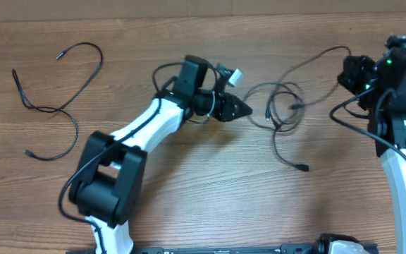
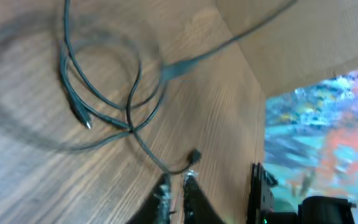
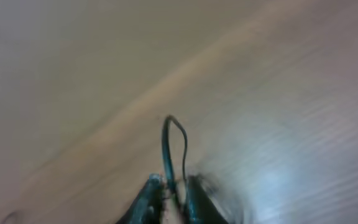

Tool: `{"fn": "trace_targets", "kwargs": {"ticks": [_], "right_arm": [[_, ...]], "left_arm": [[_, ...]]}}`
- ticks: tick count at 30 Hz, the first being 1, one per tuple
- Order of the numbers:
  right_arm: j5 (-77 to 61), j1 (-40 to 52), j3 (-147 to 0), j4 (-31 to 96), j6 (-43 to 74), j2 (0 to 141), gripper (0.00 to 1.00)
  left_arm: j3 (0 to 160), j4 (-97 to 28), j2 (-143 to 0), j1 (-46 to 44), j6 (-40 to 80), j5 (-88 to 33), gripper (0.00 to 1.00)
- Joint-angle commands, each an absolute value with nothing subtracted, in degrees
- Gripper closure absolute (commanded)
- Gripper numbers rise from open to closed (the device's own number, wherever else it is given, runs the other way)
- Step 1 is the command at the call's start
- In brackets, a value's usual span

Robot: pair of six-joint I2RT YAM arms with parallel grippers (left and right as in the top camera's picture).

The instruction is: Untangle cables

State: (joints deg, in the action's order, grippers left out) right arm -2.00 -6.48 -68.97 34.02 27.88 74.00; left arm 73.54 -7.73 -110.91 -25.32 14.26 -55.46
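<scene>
One thin black cable lies by itself at the far left of the wooden table. Two more cables are still looped together at centre right; in the left wrist view this tangle lies ahead of my fingers. My left gripper points at the tangle, its jaws nearly together with nothing between them. A strand with a plug curves just past the tips. My right gripper is at the far right, starting to open around a cable loop that rises from between its fingers.
The left arm's black base stands at the front left and the right arm at the right edge, with thicker black robot wires beside it. The table's far edge runs along the top.
</scene>
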Motion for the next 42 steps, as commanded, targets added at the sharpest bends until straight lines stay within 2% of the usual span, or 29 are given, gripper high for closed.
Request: {"fn": "trace_targets", "kwargs": {"ticks": [1,3,8,11,15,16,18,25,26,33,37,38,40,42], "right_arm": [[5.3,-6.5,-69.4,37.4,26.7,77.7,0.41],[5.3,-6.5,-69.4,39.3,27.5,80.6,0.00],[-3.9,-6.1,-69.3,41.3,27.4,87.9,0.00],[-13.7,-5.3,-69.2,40.6,20.7,91.8,0.00],[-21.5,-3.2,-68.2,37.6,11.6,96.7,0.00],[-22.6,-2.4,-68.2,37.0,9.6,98.2,0.00],[-22.8,-1.1,-68.2,35.9,7.4,100.6,0.00],[-23.7,4.7,-68.2,26.4,5.7,106.6,0.06],[-22.8,5.9,-68.2,24.1,5.7,107.2,0.07],[-15.1,10.5,-68.2,14.9,10.7,114.5,0.17],[-15.7,11.0,-68.2,12.3,15.9,118.7,0.33],[-17.2,11.2,-68.2,11.7,16.7,119.6,0.50],[-21.8,11.7,-68.2,11.4,16.7,120.4,0.92],[-27.3,12.3,-68.4,10.2,16.2,120.1,0.96]], "left_arm": [[73.7,-7.5,-107.5,-25.0,14.7,-51.8,0.80],[73.7,-7.7,-107.5,-25.1,16.1,-51.7,0.72],[73.7,-10.7,-107.5,-26.3,16.3,-47.9,0.62],[73.7,-12.2,-107.5,-27.1,16.4,-42.9,0.58],[73.7,-13.4,-107.5,-27.2,17.2,-37.9,0.56],[73.7,-13.6,-107.5,-26.9,17.8,-36.6,0.53],[73.7,-14.0,-107.5,-25.5,20.4,-34.7,0.35],[73.7,-16.4,-107.5,-18.6,27.2,-34.6,0.02],[73.7,-16.8,-107.5,-17.9,27.5,-34.7,0.00],[73.7,-20.1,-107.5,-16.7,27.4,-35.6,0.00],[73.7,-21.2,-107.5,-16.6,27.4,-35.4,0.00],[73.7,-21.2,-107.5,-16.6,27.4,-35.4,0.01],[73.7,-21.2,-107.5,-16.6,27.4,-35.4,0.00],[73.7,-21.2,-107.5,-16.6,27.4,-35.4,0.00]]}}
